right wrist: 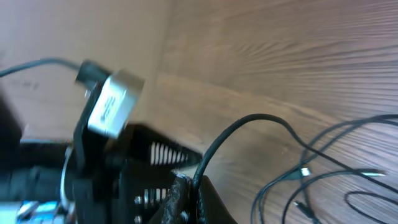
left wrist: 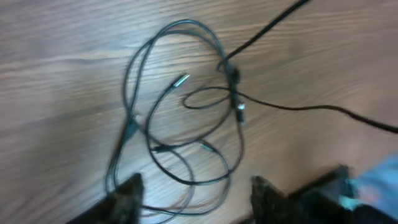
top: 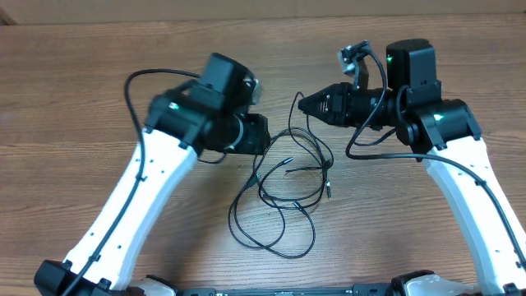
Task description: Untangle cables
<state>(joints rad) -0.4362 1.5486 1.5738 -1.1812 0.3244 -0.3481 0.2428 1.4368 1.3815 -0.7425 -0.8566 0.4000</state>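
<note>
The cables (left wrist: 235, 93) lie in one loose tangle of crossed loops on the wooden bench (top: 82, 82), between the two arms and nearer to the front edge. The right gripper (right wrist: 186, 186) has its jaws closed on one strand of the cables, which rises in a curve out of the pinched tips and goes down to the tangle. The left gripper (left wrist: 196, 193) hovers above the left side of the loops with its jaws open. Nothing is held between them, and several strands lie well below. The untangling looks to be in its early part, because the loops cross each other at many places and at least two small plug ends (left wrist: 181, 79) rest inside them. The first danger is, I think, that the right arm pulls its strand while nothing holds the rest, so the whole bundle slides over the bench or the crossing near the middle becomes tighter. The second danger is that the left jaws close on two or three strands together, because they lie so close, and then the pulling only moves the knot. The thin strand may also slip out of the right tips.
</note>
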